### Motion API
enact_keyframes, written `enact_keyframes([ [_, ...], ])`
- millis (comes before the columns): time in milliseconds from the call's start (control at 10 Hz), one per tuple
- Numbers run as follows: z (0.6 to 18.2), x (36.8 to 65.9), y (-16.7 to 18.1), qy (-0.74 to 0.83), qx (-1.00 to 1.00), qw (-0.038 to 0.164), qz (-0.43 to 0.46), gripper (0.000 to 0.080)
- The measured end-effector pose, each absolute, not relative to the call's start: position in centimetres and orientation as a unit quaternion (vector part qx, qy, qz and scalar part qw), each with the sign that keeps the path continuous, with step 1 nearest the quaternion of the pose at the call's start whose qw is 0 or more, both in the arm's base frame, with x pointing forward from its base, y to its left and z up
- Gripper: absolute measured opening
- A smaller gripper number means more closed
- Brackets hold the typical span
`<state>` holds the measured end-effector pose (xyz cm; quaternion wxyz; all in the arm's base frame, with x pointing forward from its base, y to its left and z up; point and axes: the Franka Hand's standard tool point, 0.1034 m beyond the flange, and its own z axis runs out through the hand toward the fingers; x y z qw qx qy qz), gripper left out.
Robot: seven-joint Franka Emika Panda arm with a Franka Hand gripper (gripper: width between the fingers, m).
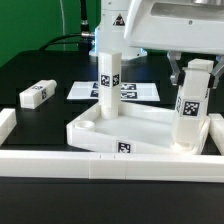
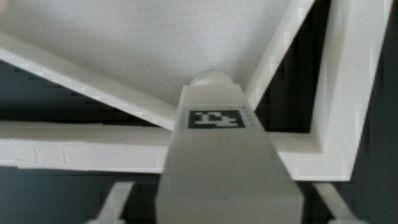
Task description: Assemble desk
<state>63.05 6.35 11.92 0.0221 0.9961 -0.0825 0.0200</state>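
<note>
The white desk tabletop (image 1: 95, 128) lies rim-up in the middle of the table. One tagged leg block (image 1: 109, 85) stands upright in its far left corner. My gripper (image 1: 197, 76) is shut on the top of a second leg block (image 1: 190, 108), held upright with its lower end in the tabletop's corner at the exterior view's right. In the wrist view this leg (image 2: 217, 150) runs down from my gripper (image 2: 222, 202) to the tabletop (image 2: 160, 40) corner, with a finger (image 2: 119, 198) on each side. A third leg (image 1: 37, 94) lies loose at the exterior view's left.
White border rails run along the front (image 1: 90, 162), the left (image 1: 5, 124) and the right (image 1: 217, 135) of the work area. The marker board (image 1: 143, 91) lies flat behind the tabletop. A dark cable lies on the black table at the back left.
</note>
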Motion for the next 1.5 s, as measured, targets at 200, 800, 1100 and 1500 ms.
enact_keyframes([
  [200,11.83,63.06,6.00,-0.203,0.979,0.007,0.019,0.0290],
  [800,11.76,63.13,5.68,-0.423,0.906,-0.009,0.015,0.0290],
  [1100,11.67,63.15,5.40,-0.570,0.821,-0.036,0.008,0.0290],
  [1500,11.58,63.08,5.31,-0.718,0.694,-0.051,-0.006,0.0290],
])
